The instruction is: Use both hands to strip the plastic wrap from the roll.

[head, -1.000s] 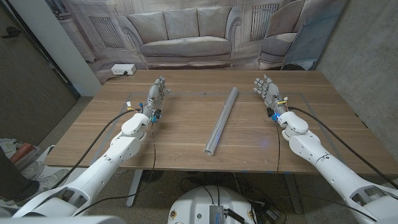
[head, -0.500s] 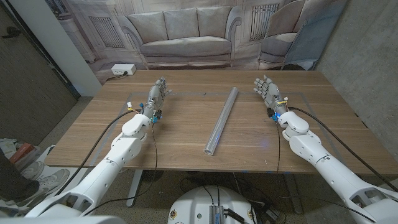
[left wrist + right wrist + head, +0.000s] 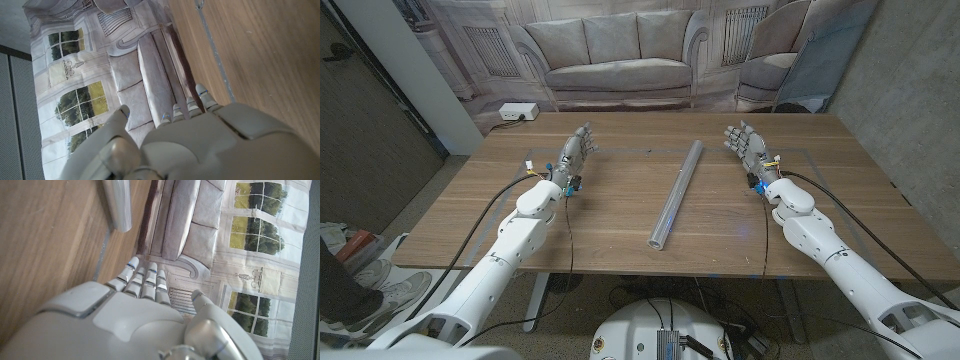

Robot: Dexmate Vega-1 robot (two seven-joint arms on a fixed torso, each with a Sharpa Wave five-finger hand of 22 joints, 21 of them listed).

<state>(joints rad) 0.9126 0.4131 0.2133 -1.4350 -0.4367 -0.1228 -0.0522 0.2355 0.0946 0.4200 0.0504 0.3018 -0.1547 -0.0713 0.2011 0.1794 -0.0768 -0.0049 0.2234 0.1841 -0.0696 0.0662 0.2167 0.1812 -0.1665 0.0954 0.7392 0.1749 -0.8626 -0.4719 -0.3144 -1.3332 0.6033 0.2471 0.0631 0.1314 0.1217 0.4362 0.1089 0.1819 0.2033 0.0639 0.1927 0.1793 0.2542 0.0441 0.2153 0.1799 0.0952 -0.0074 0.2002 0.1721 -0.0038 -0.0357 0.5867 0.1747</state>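
Wooden surface (image 3: pixel 620 215) with the roll (image 3: pixel 678 193) of plastic wrap lying along its middle, one end toward the far edge and the other close to the near edge, untouched and with no wrap pulled loose as far as can be seen. The left robot hand (image 3: pixel 574 154) stands near the far left corner and the right robot hand (image 3: pixel 747 147) well in from the far right corner, each well apart from the roll, fingers extended and apart, holding nothing. Judged from this layout, the task has not yet begun: both reaches, the grasp and the whole stripping of the wrap are left to do.
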